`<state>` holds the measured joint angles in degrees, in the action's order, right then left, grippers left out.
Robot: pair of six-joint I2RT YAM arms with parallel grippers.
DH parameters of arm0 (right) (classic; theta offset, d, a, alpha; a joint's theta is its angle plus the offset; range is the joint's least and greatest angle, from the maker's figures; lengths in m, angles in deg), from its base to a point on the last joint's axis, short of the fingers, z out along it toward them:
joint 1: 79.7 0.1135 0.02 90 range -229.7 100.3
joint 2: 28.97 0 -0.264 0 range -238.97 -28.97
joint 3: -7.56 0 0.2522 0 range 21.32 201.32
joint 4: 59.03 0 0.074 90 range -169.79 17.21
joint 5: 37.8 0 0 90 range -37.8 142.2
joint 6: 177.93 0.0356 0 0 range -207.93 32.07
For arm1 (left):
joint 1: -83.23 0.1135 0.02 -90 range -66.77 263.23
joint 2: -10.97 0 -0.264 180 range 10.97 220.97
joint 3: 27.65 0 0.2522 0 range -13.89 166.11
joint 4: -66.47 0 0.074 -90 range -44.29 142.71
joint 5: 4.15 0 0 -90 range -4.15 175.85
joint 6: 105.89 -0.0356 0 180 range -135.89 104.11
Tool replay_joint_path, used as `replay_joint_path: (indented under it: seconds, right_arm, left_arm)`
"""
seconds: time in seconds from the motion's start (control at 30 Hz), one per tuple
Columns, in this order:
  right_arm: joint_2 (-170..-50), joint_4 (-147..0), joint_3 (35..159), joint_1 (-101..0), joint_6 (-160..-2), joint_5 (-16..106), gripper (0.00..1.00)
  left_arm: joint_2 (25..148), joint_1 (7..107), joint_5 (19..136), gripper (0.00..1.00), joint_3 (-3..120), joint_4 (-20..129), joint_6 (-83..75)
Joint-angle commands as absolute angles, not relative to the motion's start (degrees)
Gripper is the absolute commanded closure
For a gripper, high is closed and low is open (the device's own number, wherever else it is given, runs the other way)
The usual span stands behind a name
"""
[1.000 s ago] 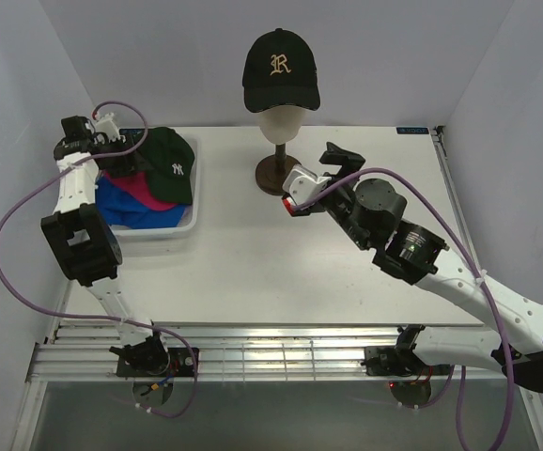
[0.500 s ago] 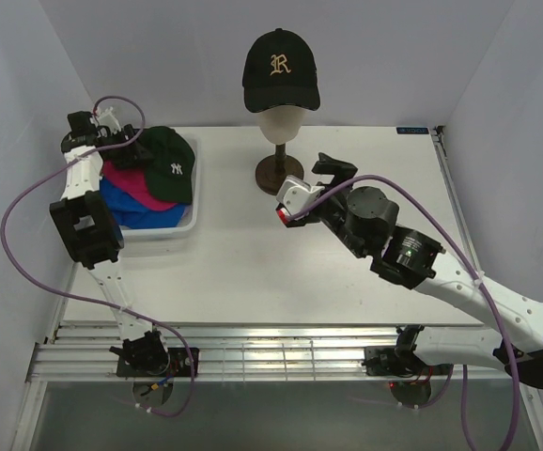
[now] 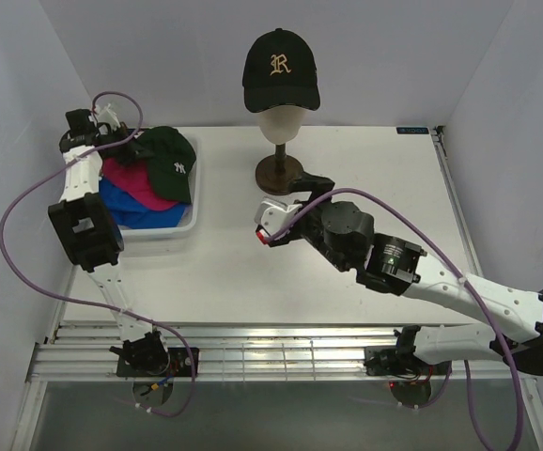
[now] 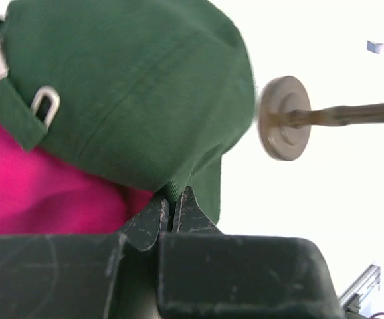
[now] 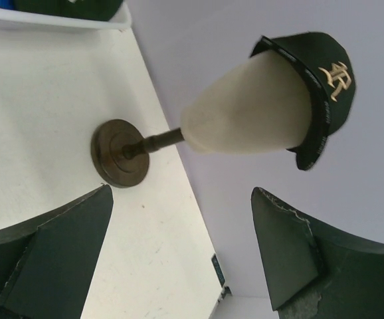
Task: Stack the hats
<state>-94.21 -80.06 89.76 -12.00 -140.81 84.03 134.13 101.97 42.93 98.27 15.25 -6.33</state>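
Right gripper [image 3: 273,221], jaws spread and holding nothing, hangs over the table [image 3: 253,277] at centre, with room all round. At ten o'clock the left gripper [image 4: 174,206] pinches the green cap [image 4: 132,93] by its rim, atop the magenta cap [image 3: 126,174] and blue cap [image 3: 126,205] in the basket [image 3: 159,233], whose walls crowd the lift. At twelve o'clock one black cap [image 3: 281,70] sits on the head [image 3: 279,124]; stacking looks barely begun.

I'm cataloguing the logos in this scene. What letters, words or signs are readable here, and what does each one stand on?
"R": ornate gold letter on the front of the black cap worn by the mannequin head.
"NY": white letters on the dark green cap in the white basket.
Small blue label at the far edge of the table: too small to read.
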Motion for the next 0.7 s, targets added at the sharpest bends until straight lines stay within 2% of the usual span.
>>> replay_joint_path:
  seconds: [0.0, 0.07, 0.23, 0.5, 0.63, 0.67]
  right_arm:
    - [-95.2, -78.9, 91.5, -9.2, -137.2, 81.0, 0.10]
    - [-94.5, -77.0, 90.2, -8.7, -135.0, 74.0, 0.09]
    - [-93.1, -60.6, 82.2, -8.6, -131.3, 63.6, 0.08]
    - [-100.2, -42.7, 78.8, -8.6, -128.9, 62.0, 0.00]
    - [-105.8, -36.2, 81.8, -7.6, -129.0, 64.4, 0.16]
    - [-108.0, -34.0, 82.2, -7.5, -130.4, 66.0, 0.16]
  left_arm:
    - [123.6, 101.8, 38.3, 1.00, 95.9, 19.2, -2.9]
    - [120.5, 101.7, 37.2, 1.00, 94.7, 20.1, -1.5]
    - [113.6, 101.8, 36.5, 1.00, 90.0, 22.5, 4.8]
    - [99.9, 101.8, 31.3, 1.00, 83.7, 27.6, 18.5]
    - [89.3, 101.8, 30.0, 1.00, 76.8, 31.6, 24.5]
    - [88.0, 101.8, 29.8, 1.00, 75.2, 32.5, 26.4]
